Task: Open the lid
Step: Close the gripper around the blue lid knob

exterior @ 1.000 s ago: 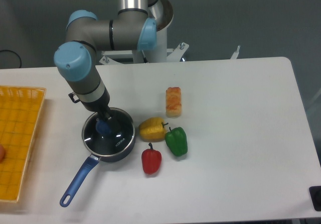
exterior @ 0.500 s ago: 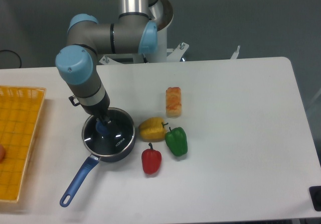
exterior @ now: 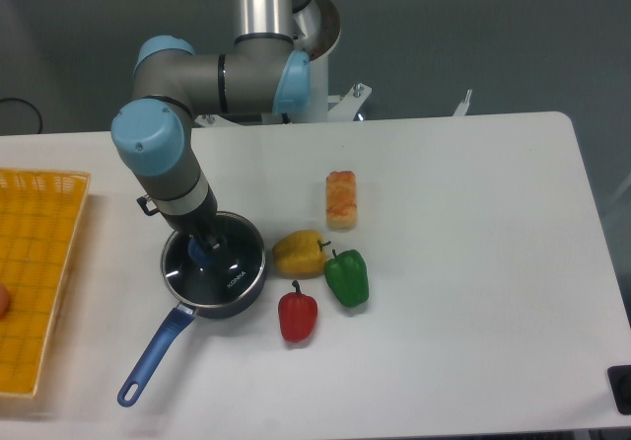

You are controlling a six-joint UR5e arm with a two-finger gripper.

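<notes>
Gripper (exterior: 204,246) sat on lid (exterior: 219,265) knob, fingers' state impossible to tell, lid resting on saucepan (exterior: 202,294), three peppers at its 3 o'clock on tabletop (exterior: 473,262)

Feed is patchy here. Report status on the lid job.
Gripper down at blue knob, grip unclear. Round clear glass lid seated on dark blue saucepan. Yellow pepper beside the pan, not blocking.

Arm bent low, wrist vertical, tool (exterior: 204,247) pointing down, state unclear.
</notes>
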